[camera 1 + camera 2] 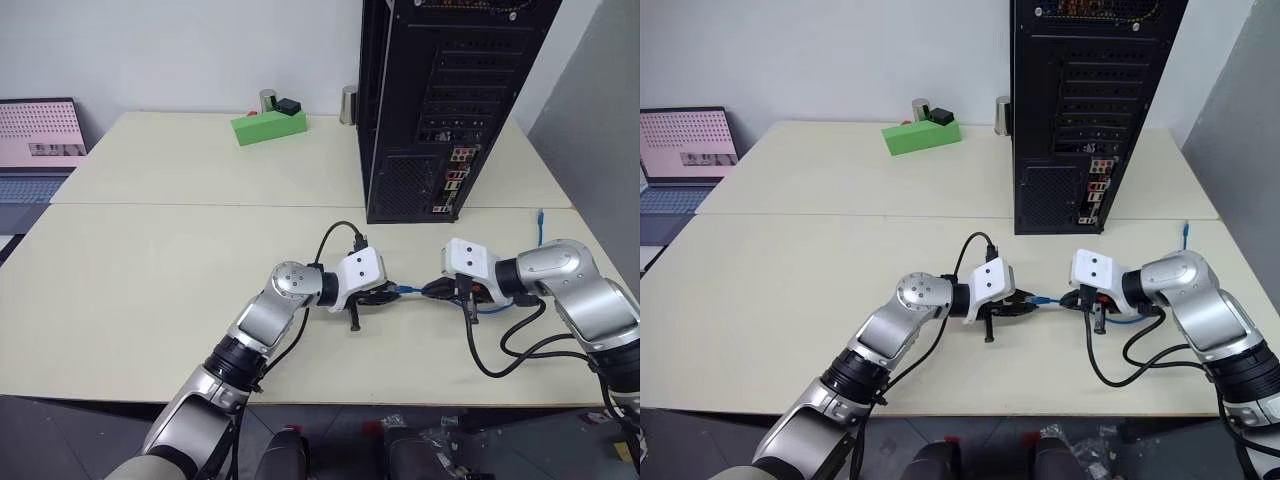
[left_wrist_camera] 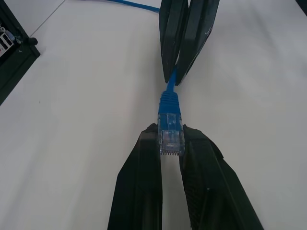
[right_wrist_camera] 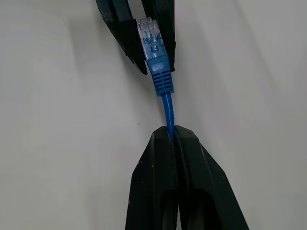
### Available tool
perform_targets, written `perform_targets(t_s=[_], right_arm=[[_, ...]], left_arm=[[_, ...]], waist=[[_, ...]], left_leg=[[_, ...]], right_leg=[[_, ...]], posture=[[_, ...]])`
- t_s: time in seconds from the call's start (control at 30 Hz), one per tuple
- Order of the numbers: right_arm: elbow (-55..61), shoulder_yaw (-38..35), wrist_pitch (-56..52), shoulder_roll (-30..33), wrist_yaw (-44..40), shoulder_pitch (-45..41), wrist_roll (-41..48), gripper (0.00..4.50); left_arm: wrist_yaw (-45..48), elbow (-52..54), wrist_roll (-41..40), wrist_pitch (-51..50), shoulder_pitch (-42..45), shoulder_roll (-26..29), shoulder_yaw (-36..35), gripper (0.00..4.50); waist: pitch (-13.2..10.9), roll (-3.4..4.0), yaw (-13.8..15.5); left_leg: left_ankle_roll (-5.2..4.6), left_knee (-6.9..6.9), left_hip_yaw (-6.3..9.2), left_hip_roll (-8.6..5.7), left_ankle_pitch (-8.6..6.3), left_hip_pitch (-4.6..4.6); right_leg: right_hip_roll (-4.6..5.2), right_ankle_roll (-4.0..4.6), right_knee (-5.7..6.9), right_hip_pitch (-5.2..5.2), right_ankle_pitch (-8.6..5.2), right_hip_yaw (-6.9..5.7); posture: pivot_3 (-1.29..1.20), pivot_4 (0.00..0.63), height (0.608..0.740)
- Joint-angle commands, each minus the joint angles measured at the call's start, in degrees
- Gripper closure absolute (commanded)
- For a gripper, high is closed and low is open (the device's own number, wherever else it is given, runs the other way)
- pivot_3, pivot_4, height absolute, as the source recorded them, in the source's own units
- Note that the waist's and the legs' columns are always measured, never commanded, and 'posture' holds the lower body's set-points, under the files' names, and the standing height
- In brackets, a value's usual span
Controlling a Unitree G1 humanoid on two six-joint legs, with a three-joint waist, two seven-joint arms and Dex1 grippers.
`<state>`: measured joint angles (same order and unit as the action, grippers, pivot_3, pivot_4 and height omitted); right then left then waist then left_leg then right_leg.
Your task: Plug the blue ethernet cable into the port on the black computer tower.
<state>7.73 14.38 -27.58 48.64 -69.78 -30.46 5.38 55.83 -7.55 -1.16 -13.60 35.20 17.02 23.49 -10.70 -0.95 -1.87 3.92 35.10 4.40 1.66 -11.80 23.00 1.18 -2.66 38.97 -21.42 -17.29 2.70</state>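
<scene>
Both tools clench the blue ethernet cable [image 2: 167, 91]: left tool [image 2: 171, 143] pinching its clear plug, right tool [image 3: 171, 134] the cord (a twist could slip the plug, well short of the black computer tower [image 1: 440, 100]).

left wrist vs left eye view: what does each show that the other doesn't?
Left wrist alone: the clear plug up close, clamped between the left gripper's fingers, gold contacts visible, and the cord pinched farther back by the right gripper.

Left eye alone: the black computer tower's rear with slot covers and coloured ports, the green block, a laptop, and the cable's far end on the table.

Both: the blue ethernet cable spanning the two grippers above the table, and part of the tower.
</scene>
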Motion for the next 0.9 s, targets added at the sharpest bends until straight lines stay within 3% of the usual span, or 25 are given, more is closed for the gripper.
perform_targets(t_s=[0.03, 0.27, 0.4, 0.5, 0.67, 0.9], right_arm=[[1.0, -1.7, 2.1, 1.9, -0.9, -1.1, 0.3, 3.61], [2.4, -9.1, -2.4, 5.0, -3.6, 1.4, 8.5, 2.04], [4.5, -13.9, -9.6, 2.5, -1.3, 4.4, 16.3, 1.06], [8.0, -17.0, -15.9, -3.4, 3.1, 8.4, 23.3, 1.01], [12.1, -17.8, -22.3, -10.7, 9.7, 10.3, 29.9, 1.01], [13.7, -16.4, -26.5, -15.8, 14.3, 10.6, 35.1, 1.01]], left_arm=[[0.5, -0.5, -0.6, 4.1, -0.9, 1.4, -1.7, 4.23], [4.5, 0.1, -4.0, 19.5, -5.2, 3.4, -3.7, 4.23], [6.2, -1.5, -3.5, 31.8, -7.1, 6.2, -4.8, 4.23], [0.8, -7.7, 2.4, 52.2, -7.0, 8.5, -6.5, 4.23], [-6.3, -16.8, 9.1, 74.3, -6.0, 10.3, -7.6, 4.23], [-15.5, -21.7, 15.8, 86.2, -4.9, 10.7, -9.4, 4.23]], waist=[[0.0, 0.00, 0.0], [0.0, 0.00, 0.1], [0.0, 0.00, 0.0], [0.0, -0.05, 0.0], [0.0, -0.03, 0.2], [0.0, -0.04, 0.2]], left_leg=[[0.00, 0.00, 0.00, 0.00, 0.00, 0.00], [0.00, 0.00, 0.00, 0.00, 0.00, 0.01], [0.00, 0.00, 0.01, 0.02, 0.00, -0.01], [-0.01, -0.01, 0.03, 0.07, 0.00, -0.03], [-0.01, -0.01, 0.00, -0.02, 0.00, -0.01], [-0.01, -0.02, 0.02, 0.00, -0.01, 0.01]], right_leg=[[0.00, 0.00, 0.00, 0.00, 0.00, 0.00], [0.02, 0.00, -0.02, 0.00, 0.00, 0.00], [0.01, 0.01, 0.00, 0.01, 0.00, -0.01], [-0.02, 0.02, 0.00, 0.03, 0.00, 0.00], [0.06, 0.02, 0.01, 0.02, 0.01, 0.01], [0.03, 0.01, 0.00, 0.02, 0.01, -0.04]], posture=[[0.00, 0.150, 0.740], [0.00, 0.150, 0.740], [0.00, 0.150, 0.740], [0.00, 0.150, 0.740], [0.00, 0.150, 0.740], [0.00, 0.150, 0.740]])
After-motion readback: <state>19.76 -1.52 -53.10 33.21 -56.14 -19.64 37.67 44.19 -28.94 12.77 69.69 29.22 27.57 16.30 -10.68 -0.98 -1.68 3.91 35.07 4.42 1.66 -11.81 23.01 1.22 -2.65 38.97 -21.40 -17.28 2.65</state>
